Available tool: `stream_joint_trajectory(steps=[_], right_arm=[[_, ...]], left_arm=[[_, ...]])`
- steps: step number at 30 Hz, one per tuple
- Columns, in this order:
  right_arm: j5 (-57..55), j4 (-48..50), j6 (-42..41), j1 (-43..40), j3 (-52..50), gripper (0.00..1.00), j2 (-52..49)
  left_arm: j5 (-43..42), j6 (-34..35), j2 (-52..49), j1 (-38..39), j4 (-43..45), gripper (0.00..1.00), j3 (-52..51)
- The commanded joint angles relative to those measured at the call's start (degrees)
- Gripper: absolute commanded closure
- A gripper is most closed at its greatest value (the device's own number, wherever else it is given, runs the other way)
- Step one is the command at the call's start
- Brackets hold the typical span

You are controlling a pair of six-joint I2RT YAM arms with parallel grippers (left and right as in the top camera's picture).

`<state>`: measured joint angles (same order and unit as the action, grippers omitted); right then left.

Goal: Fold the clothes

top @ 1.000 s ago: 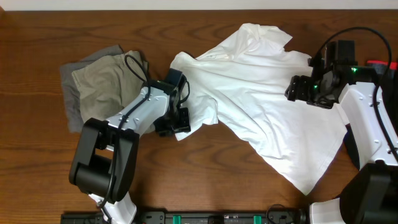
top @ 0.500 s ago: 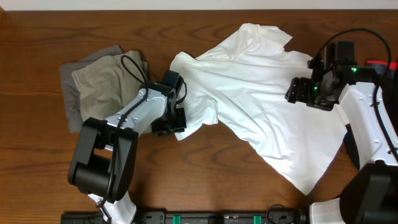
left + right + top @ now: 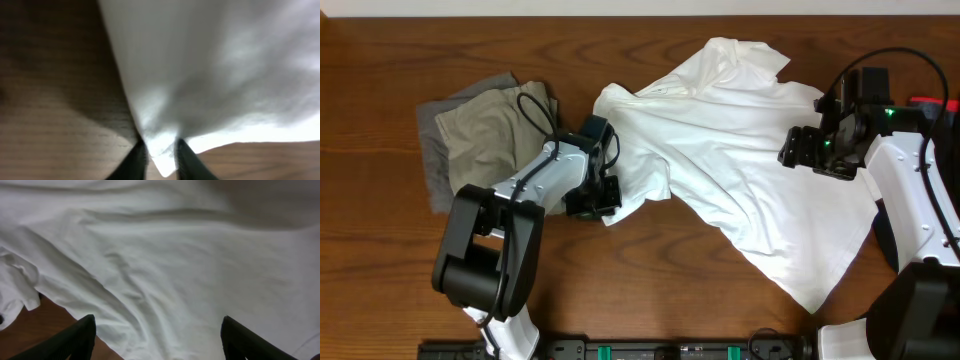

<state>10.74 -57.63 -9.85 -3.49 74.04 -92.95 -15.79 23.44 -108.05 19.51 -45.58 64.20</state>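
A large white T-shirt (image 3: 730, 170) lies crumpled across the middle and right of the wooden table. My left gripper (image 3: 607, 203) is closing on its lower left corner; the left wrist view shows my left gripper (image 3: 160, 162) with white fabric (image 3: 210, 75) between the two dark fingers (image 3: 134, 162). My right gripper (image 3: 798, 148) is open over the shirt's right side. In the right wrist view my right gripper (image 3: 157, 340) stands wide apart above wrinkled white cloth (image 3: 165, 265), holding nothing. No logo shows.
A folded khaki piece (image 3: 490, 135) lies on a grey piece (image 3: 432, 160) at the left of the table (image 3: 380, 260). A red object (image 3: 925, 102) sits at the far right edge. Black cables run by both arms.
My left gripper has barely moved but has closed further around the shirt corner. The right arm has not visibly moved.
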Motion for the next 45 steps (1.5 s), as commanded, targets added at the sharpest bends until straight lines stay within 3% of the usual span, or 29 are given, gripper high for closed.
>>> stream_joint_trajectory(steps=[1, 13, 16, 17, 22, 25, 27, 39, 45], right_arm=[[0.0, 0.0, -0.4, 0.1, 0.0, 0.22, 0.0], [0.7, -6.7, -0.4, 0.1, 0.0, 0.22, 0.0], [0.6, -10.9, -0.4, 0.1, -0.3, 0.28, 0.0], [0.6, -11.8, -0.4, 0.1, -0.8, 0.32, 0.0], [-0.3, -12.1, -4.3, 0.0, -6.6, 0.71, 0.0], [-5.2, -7.5, -11.7, -1.9, -11.5, 0.92, 0.0], [-7.0, -2.3, -15.6, -4.1, -15.0, 0.97, 0.0], [-9.0, 19.0, -28.4, -13.7, -28.9, 0.99, -0.9], [-10.1, 30.9, -33.2, -14.1, -29.4, 0.99, -9.5]], left_arm=[[-0.5, -0.7, -1.4, -0.5, -1.1, 0.94, -0.3], [3.1, -3.2, 5.2, -1.4, -6.7, 0.94, 5.2], [4.5, -3.2, 9.1, -2.9, -6.7, 0.94, 6.0], [4.5, -3.2, 10.3, -3.5, -6.6, 0.94, 6.0], [4.5, -3.5, 14.3, -6.0, -6.8, 0.94, 6.0], [4.5, -4.2, 15.0, -6.5, -6.9, 0.94, 6.0], [4.5, -4.3, 14.9, -6.5, -6.9, 0.94, 6.0], [4.5, -4.9, 14.9, -6.5, -6.2, 0.94, 6.0], [4.5, -4.9, 14.9, -6.5, -6.2, 0.94, 6.0]])
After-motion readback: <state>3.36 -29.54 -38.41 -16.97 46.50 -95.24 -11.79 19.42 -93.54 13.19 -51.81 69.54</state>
